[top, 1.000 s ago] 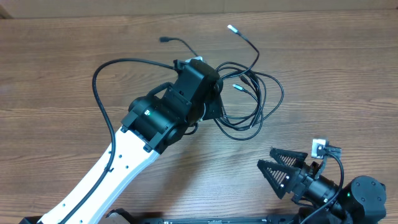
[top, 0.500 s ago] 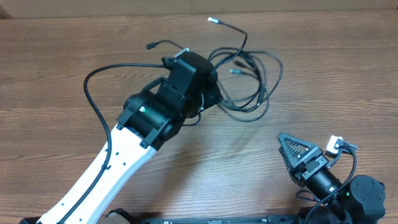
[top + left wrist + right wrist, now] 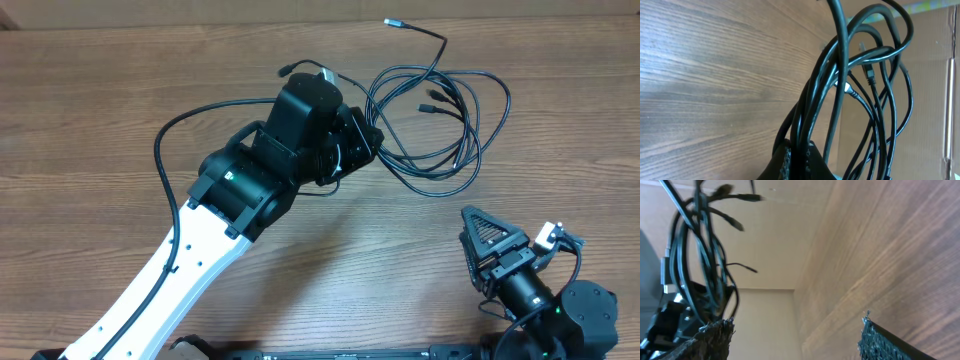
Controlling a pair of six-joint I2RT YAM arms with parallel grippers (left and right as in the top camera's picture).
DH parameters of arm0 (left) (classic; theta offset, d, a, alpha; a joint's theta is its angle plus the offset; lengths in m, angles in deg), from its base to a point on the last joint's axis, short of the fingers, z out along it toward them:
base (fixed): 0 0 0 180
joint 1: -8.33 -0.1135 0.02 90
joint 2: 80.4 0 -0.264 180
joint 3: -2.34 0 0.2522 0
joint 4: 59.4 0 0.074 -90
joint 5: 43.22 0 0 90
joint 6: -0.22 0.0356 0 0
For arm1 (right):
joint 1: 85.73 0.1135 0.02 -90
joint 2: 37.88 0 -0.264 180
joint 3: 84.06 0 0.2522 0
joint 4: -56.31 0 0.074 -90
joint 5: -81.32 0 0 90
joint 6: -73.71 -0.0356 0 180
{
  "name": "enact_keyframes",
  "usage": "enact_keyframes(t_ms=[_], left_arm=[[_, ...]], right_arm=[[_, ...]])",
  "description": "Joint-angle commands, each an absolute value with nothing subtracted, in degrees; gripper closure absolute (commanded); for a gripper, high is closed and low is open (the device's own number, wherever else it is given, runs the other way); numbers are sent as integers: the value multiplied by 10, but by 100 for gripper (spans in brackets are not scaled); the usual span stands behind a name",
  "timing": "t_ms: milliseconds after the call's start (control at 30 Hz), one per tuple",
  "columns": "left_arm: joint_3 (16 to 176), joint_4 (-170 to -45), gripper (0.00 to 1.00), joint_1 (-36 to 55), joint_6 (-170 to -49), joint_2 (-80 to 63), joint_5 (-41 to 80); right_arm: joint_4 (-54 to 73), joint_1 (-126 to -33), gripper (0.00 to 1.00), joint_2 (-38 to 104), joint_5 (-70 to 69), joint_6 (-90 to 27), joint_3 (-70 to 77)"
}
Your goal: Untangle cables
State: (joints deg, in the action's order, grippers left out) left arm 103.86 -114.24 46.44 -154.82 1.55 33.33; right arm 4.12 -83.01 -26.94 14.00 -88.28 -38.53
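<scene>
The cables [image 3: 440, 130] are a bundle of thin black loops at the back right of the table, with a silvery tip [image 3: 390, 21] and small plug ends [image 3: 432, 98]. My left gripper [image 3: 362, 142] is shut on the bundle's left side; in the left wrist view its jaws [image 3: 796, 156] clamp several strands of the cables [image 3: 840, 95], which fan upward. My right gripper [image 3: 478, 245] is open and empty near the front right, apart from the cables. The right wrist view shows its spread fingers [image 3: 795, 335] and the cables [image 3: 700, 245] hanging at the far left.
The wooden table [image 3: 100, 120] stretches to the left and front. A thicker black arm cable [image 3: 165, 150] loops left of my left arm. A cardboard wall [image 3: 300, 10] runs along the back edge.
My left gripper has swung the cable bundle to the right and slightly toward the back. The loops have spread wider. My right gripper has turned and shifted a little right.
</scene>
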Motion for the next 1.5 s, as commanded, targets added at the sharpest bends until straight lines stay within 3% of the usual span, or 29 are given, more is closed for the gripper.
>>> enact_keyframes(t_ms=[0, 867, 967, 1033, 1133, 1367, 1467], left_arm=[[1056, -1138, 96, 462, -1556, 5, 302], [1055, -1148, 96, 518, -1554, 28, 298], [1055, -1149, 96, 524, -1553, 28, 298], [1055, -1148, 96, 524, -1549, 29, 300], [1055, -1147, 96, 524, -1545, 29, 306], [1055, -1147, 96, 534, -1544, 29, 309], [1055, -1147, 96, 534, -1543, 29, 308]], right_arm=[[57, -828, 18, -269, 134, -883, -374], [125, -828, 18, -268, 145, -883, -374], [125, -828, 33, -268, 145, -883, -374], [125, -828, 59, -268, 145, -883, -374], [125, -828, 78, -268, 145, -883, -374], [125, -828, 94, -268, 145, -883, -374], [124, -828, 96, -268, 145, -883, -374]])
